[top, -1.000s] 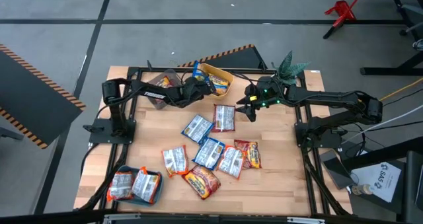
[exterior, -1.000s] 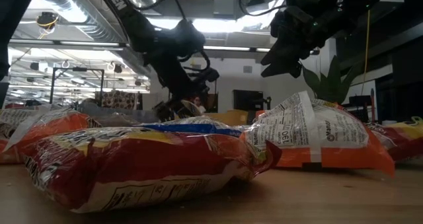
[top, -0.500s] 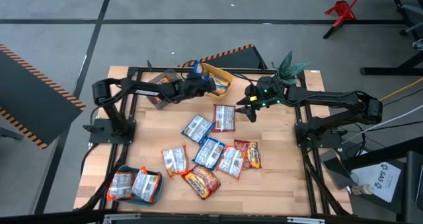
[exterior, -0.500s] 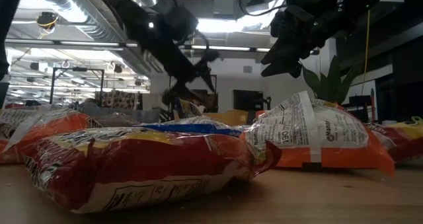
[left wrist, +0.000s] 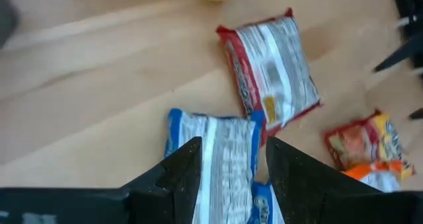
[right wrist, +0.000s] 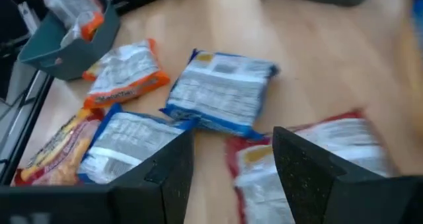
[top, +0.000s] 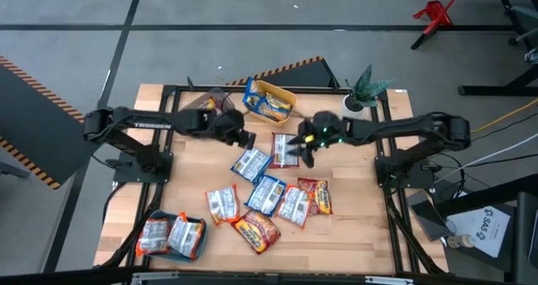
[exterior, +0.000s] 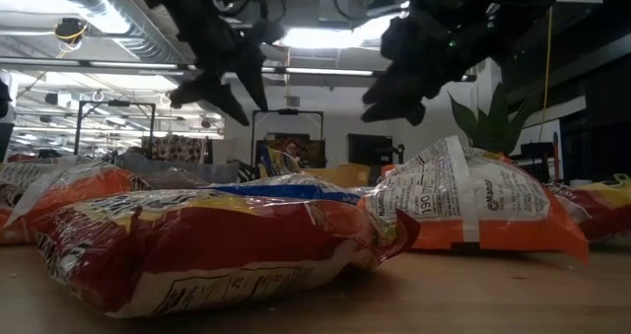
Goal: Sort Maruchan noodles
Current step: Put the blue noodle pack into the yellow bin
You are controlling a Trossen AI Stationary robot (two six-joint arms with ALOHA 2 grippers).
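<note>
Several Maruchan noodle packets lie flat on the wooden table [top: 353, 226]. A silver packet with red edges [top: 286, 149] [left wrist: 271, 69] lies toward the far side, and a blue-edged one [top: 250, 162] [right wrist: 221, 92] lies beside it. My left gripper [top: 245, 139] [left wrist: 232, 145] hangs open and empty above the blue-edged packet. My right gripper [top: 303, 153] [right wrist: 231, 135] hangs open and empty at the red-edged packet's right side, clear of it. A blue-yellow packet [top: 262, 102] lies in the yellow bin [top: 286, 93].
A teal bin [top: 160, 219] at the near left corner holds two orange packets. A grey bin [top: 202, 104] stands left of the yellow one at the far edge. A small plant [top: 366, 87] stands at the far right. More packets [top: 277, 203] cluster in the table's middle.
My left gripper has drawn back from the yellow bin toward the table's left and near side, rising and rolling as it went. My right gripper has gone toward the table's left and down toward the red-edged packet. No packet has moved.
</note>
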